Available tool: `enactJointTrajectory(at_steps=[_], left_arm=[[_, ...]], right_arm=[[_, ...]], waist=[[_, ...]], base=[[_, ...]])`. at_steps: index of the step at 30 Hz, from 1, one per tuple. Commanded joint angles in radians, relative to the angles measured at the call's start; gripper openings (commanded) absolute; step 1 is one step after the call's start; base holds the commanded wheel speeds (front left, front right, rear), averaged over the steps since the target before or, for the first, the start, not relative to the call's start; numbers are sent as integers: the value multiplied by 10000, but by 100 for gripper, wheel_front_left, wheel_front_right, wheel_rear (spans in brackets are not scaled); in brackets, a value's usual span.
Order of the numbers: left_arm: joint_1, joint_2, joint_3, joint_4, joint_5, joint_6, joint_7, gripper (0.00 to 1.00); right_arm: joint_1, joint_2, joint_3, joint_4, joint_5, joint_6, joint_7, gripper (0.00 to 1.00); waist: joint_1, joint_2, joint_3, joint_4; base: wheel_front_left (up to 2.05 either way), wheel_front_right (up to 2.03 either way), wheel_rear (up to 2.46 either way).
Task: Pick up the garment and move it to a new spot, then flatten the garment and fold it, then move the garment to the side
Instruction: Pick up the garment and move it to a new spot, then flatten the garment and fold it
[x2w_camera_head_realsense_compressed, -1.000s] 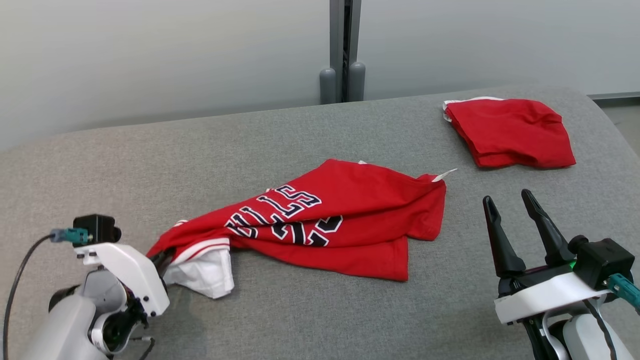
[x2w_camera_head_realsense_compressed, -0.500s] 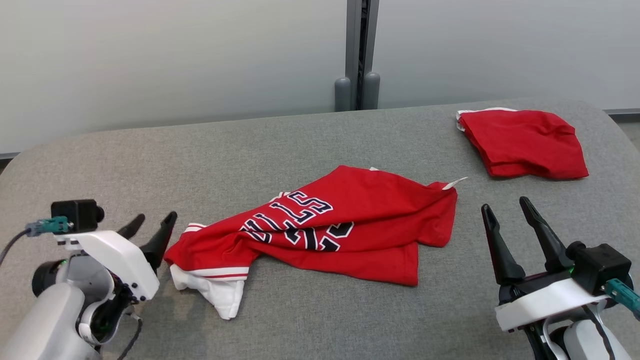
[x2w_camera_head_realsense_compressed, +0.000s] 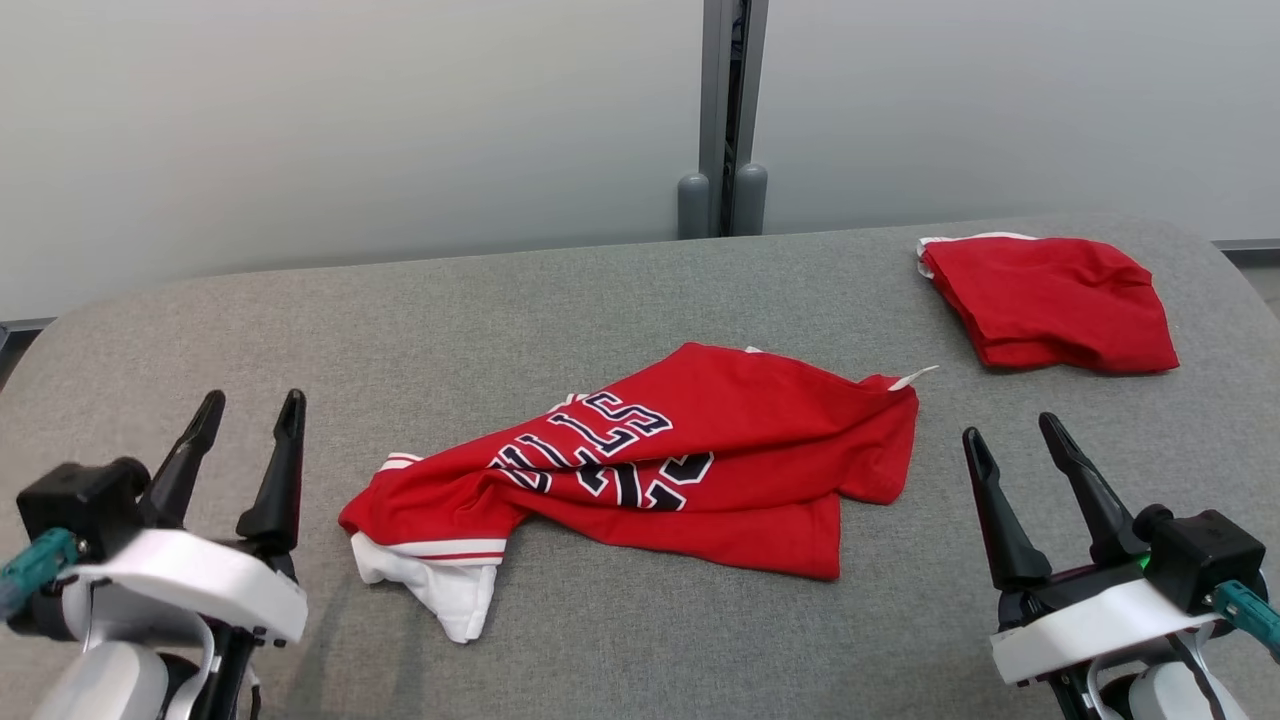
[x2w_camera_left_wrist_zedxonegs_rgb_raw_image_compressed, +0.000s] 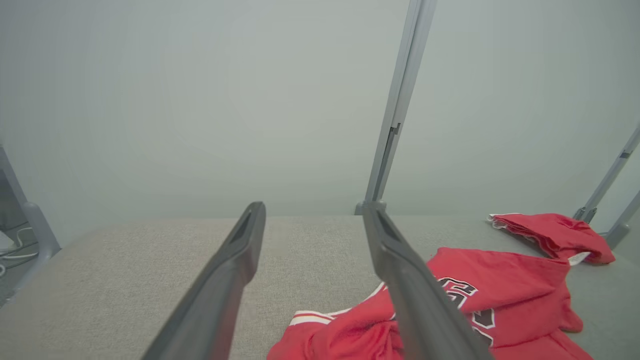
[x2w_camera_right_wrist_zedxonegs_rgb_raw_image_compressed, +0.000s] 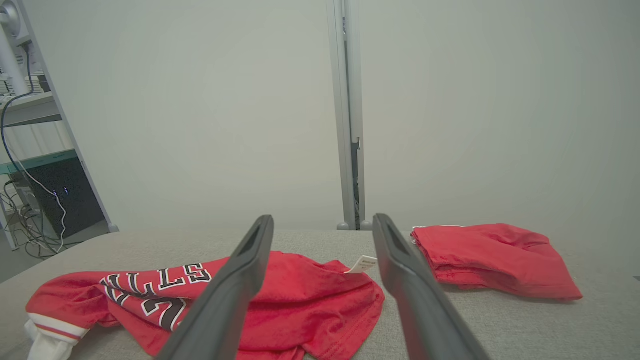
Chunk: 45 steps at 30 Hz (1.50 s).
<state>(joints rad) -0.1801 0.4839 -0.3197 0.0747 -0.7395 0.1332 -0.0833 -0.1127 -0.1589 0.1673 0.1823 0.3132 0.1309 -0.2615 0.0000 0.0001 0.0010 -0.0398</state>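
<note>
Red jersey (x2w_camera_head_realsense_compressed: 740, 430) crumpled, unheld; flattening step. Left gripper (x2w_camera_head_realsense_compressed: 253, 402) wide, right gripper (x2w_camera_head_realsense_compressed: 1011, 430) wide. Next: pinch opposite edges, spread.

Soft, even light; hazy wrist views.

A lab, by its partition panels (x2w_camera_head_realsense_compressed: 350, 130) and cabled rack (x2w_camera_right_wrist_zedxonegs_rgb_raw_image_compressed: 35, 107)
</note>
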Motion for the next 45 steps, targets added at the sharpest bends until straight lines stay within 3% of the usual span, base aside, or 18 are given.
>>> enactJointTrajectory(at_steps=[1, 6, 16, 25, 45], left_arm=[[244, -16, 37, -71, 191, 150, -255, 100], [996, -192, 83, -129, 681, 635, -1238, 100], [1876, -1040, 161, -113, 1440, 961, -1809, 100], [2332, -1990, 667, 63, 2421, 573, -1824, 100], [2261, -2789, 1584, 633, 3474, -364, -1828, 100]], right_arm=[[58, -50, -34, -1, 42, 0, -23, 100], [87, -87, -66, -128, 27, 0, -23, 100], [212, -32, -112, -193, -57, 0, -23, 100], [575, 63, -330, -309, -16, 0, -23, 100], [525, 67, -205, -201, -6, 0, -23, 100]], waist=[[0, -1, -7, -3], [0, -1, -9, -23], [0, -1, -158, 58], [0, -1, -159, 217], [0, -1, -81, 240]], base=[[0, 0, 0], [0, 0, 0], [0, 0, 0], [0, 0, 0], [0, 0, 0]])
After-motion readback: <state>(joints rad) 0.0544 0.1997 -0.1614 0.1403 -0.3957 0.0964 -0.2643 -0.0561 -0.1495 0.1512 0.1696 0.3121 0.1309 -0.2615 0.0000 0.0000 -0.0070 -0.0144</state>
